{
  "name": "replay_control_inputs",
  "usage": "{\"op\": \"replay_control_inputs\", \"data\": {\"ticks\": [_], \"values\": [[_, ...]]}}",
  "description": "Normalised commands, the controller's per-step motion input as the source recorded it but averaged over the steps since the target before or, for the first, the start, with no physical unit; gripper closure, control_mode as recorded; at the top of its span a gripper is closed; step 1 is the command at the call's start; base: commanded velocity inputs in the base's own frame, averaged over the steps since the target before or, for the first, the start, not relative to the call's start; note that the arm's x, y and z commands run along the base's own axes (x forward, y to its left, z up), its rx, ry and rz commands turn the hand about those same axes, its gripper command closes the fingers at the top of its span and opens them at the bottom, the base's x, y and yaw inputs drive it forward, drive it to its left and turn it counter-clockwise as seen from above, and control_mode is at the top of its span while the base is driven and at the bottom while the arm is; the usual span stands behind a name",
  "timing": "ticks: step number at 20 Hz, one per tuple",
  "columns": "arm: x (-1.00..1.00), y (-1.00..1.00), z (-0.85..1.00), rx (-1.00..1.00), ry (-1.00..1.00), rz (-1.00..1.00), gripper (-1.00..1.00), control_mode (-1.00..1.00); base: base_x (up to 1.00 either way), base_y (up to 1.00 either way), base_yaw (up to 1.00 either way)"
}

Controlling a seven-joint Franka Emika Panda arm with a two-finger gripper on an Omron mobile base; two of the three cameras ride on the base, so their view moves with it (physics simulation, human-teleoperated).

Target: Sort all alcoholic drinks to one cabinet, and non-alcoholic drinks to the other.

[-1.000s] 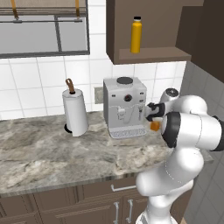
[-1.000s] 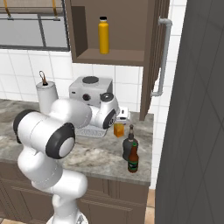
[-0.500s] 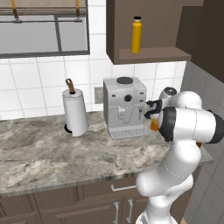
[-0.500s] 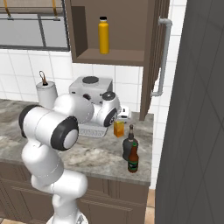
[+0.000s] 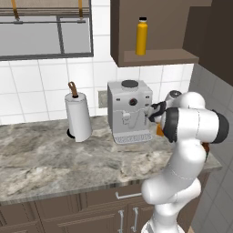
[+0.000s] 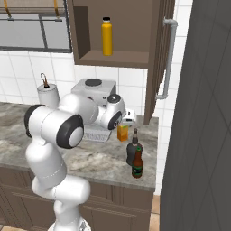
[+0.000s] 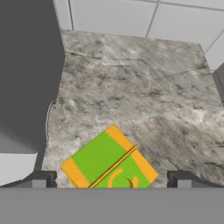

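Meanwhile, on the left, our elbow had rolled further over the counter [image 6: 18, 131] than a moment earlier, while the coffee machine [image 6: 94, 97] and tall yellow-orange bottle [image 6: 106, 37] on the open cabinet [image 6: 155, 54] shelf stayed put. We held the gripper [image 7: 111, 179] spread wide, empty, above the juice carton [image 7: 109, 162], apparently lining up its pickup. Rightward, the black bottle [image 6: 132, 149] and beer bottle [image 6: 137, 163] stood untouched near the counter's end.
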Motion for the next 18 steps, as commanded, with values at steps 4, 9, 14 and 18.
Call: {"op": "replay_control_inputs", "data": {"ticks": [4,9,14,18], "values": [[0.05,-0.02,-0.14,0.02,0.01,0.0,-1.0,-1.0,0.0,0.0,0.0],[0.01,-0.02,-0.13,0.03,0.0,0.0,-1.0,-1.0,0.0,0.0,0.0],[0.0,-0.02,-0.09,0.02,0.0,0.0,-1.0,-1.0,0.0,0.0,0.0],[0.0,-0.01,-0.11,0.01,0.0,0.0,-1.0,-1.0,0.0,0.0,0.0]]}}
